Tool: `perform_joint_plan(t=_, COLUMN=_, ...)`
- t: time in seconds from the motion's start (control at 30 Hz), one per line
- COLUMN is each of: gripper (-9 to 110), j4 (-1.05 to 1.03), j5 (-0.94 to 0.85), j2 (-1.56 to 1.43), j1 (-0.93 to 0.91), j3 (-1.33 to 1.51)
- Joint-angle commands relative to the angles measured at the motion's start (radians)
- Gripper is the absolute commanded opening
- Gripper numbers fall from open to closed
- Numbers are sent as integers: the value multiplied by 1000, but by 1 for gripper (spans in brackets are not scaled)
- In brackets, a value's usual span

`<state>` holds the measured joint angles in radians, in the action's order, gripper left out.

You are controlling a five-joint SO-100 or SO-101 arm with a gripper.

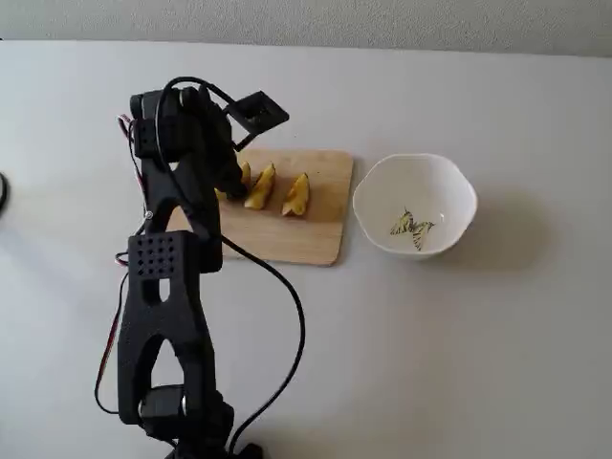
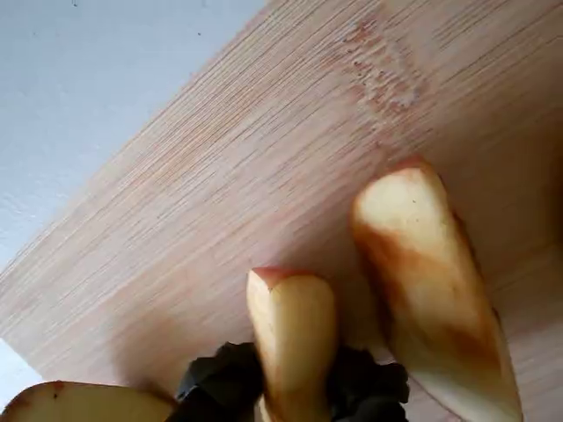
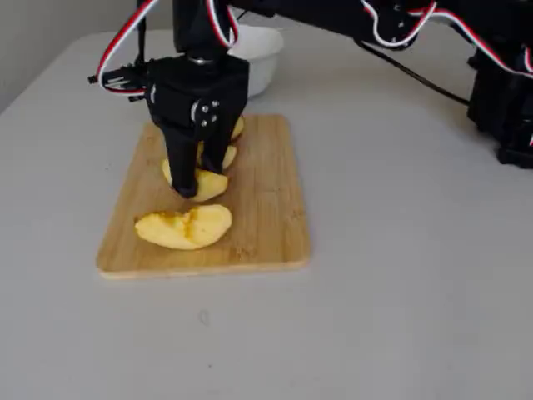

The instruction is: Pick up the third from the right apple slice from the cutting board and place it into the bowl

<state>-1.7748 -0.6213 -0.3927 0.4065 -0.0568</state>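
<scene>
The cutting board [image 1: 308,232] holds several yellow apple slices in a row. My gripper [image 3: 200,179] reaches straight down onto the board and its black fingers [image 3: 181,162] close around the apple slice [image 3: 204,185], third from the right in a fixed view [image 1: 245,173]. In the wrist view the slice [image 2: 292,338] stands pinched between the two dark fingertips [image 2: 220,382], its lower edge still at the board [image 2: 264,158]. The white bowl [image 1: 378,191] stands to the right of the board, with a green-yellow motif inside and nothing else in it.
Two slim slices [image 1: 260,186] [image 1: 296,194] lie right of the held one. A chunkier slice with a brown patch [image 3: 183,227] lies on its other side, close to the fingers. The arm's base [image 1: 177,411] and cable stand in front of the board.
</scene>
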Motion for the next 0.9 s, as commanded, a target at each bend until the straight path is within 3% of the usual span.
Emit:
perform_joint_plan(t=0.0, gripper=0, j4=-8, j5=52, j2=-190, j1=12, j3=-57)
perform_joint_plan(t=0.23, gripper=0, j4=-26, j5=138, j2=-393, j1=-26, j3=-57)
perform_joint_plan(t=0.6, gripper=0, j4=-35, j5=130, j2=-554, j1=-480, j3=15)
perform_joint_plan(t=0.87, gripper=0, j4=-35, j5=77, j2=-523, j1=-643, j3=15)
